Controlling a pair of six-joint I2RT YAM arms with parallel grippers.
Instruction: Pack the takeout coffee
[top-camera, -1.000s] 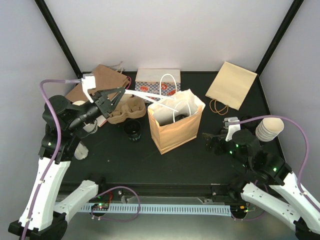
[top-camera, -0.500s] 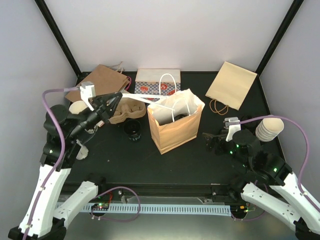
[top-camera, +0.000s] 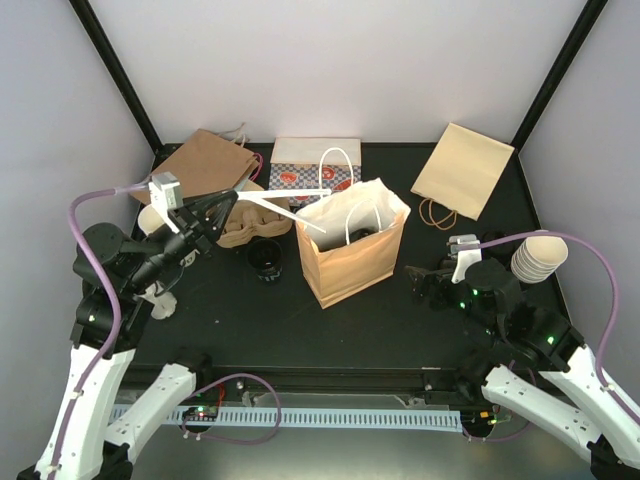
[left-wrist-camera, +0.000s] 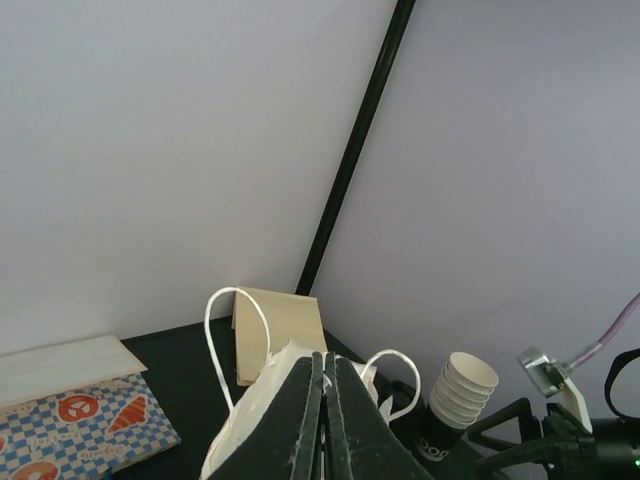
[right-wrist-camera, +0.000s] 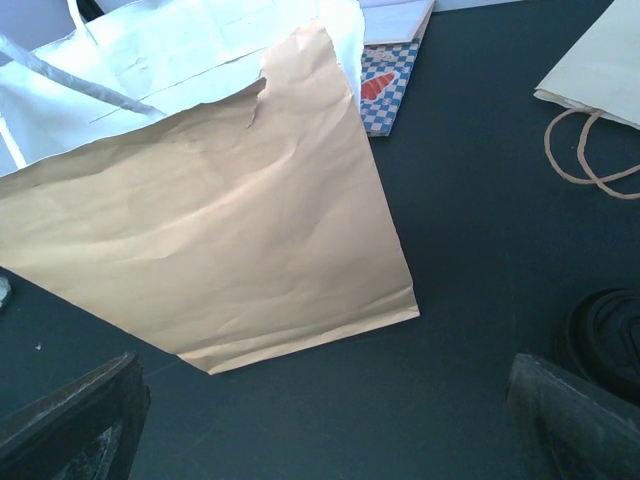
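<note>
- Cup (top-camera: 266, 260): one black cup stands upright on the bench (top-camera: 230, 310), mouth up. It is just left of the bag (top-camera: 352, 262) and just in front of the tray (top-camera: 252, 222), apparently touching neither.
- Being round and upright, it has no long axis to line up with, so a reach from above should suit it from any side.
- Left jaws: closed on two white straws (top-camera: 290, 192), which reach from them out over the bag mouth.
- From those jaws the cup lies lower, nearer the front edge and slightly to the right. It is close by, so the left arm is plainly the nearer one.
- Right jaws: spread wide and holding nothing, well above the bench just right of the bag.
- From them the cup lies across to the left with the bag standing between. The right wrist view shows the bag's brown side and no cup on the left.
- The coming move turns on this: the nearer arm is busy with the straws, while the free arm would have to pass over the bag or round its front.
- Second cup: a dark shape (top-camera: 360, 233) shows inside the bag mouth, but I cannot tell whether it is the other cup.
</note>
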